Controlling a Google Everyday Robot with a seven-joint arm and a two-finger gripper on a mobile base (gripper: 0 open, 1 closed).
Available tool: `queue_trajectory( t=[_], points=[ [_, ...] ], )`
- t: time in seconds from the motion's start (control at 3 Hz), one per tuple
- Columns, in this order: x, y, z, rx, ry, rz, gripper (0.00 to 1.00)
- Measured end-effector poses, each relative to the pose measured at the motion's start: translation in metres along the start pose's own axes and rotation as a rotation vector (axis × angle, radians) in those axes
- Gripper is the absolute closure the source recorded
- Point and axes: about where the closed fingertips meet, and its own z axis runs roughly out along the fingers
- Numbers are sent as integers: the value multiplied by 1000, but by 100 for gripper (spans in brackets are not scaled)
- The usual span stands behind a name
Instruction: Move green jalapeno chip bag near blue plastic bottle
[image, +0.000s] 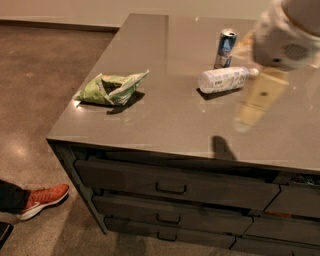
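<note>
Nearest us, our end effector (254, 102) hangs over the desk's (165, 125) right side; we cannot tell its state. The green jalapeno chip bag (111, 89) lies near the left edge, well apart from the blue plastic bottle (224, 79) lying farther back, a can (226, 48) just behind it.

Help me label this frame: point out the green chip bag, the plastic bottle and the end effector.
green jalapeno chip bag (111, 89), camera view, crumpled foil middle.
blue plastic bottle (222, 80), camera view, label at mid-body.
end effector (251, 106), camera view, beige lower part, over the counter (165, 117) right of the bottle.
</note>
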Motion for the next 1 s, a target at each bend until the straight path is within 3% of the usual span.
queue_trajectory(
  t=[0.33, 1.0],
  points=[
    [-59, -19, 34, 5, -25, -5, 0],
    [-132, -54, 96, -8, -15, 43, 0]
  ],
)
